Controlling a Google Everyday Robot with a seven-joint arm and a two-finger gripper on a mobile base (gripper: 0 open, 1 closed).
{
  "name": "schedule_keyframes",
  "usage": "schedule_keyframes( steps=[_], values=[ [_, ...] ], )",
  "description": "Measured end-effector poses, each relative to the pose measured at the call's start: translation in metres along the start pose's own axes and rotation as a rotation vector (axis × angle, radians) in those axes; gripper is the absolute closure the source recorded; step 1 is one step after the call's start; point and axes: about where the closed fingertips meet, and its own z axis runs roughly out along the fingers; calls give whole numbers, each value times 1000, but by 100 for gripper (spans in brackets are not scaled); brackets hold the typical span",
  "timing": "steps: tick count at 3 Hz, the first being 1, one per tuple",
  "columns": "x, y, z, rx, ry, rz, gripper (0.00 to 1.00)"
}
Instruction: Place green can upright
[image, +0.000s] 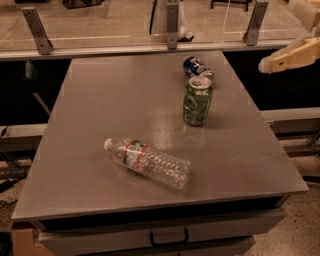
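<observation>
The green can (197, 101) stands upright on the grey table (110, 100), right of centre, with its silver top facing up. My gripper (278, 36) is at the top right edge of the view, raised above and to the right of the table's right edge. It is open and empty, well apart from the can. One cream finger (290, 54) points left; the other is cut off by the frame's top corner.
A blue can (196, 66) lies on its side just behind the green can. A clear plastic water bottle (150, 161) lies on its side front of centre. A rail with metal brackets (172, 22) runs along the back.
</observation>
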Motion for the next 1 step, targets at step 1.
schedule_keyframes(
  steps=[1],
  values=[
    [0, 1, 1, -2, 0, 1, 0]
  ],
)
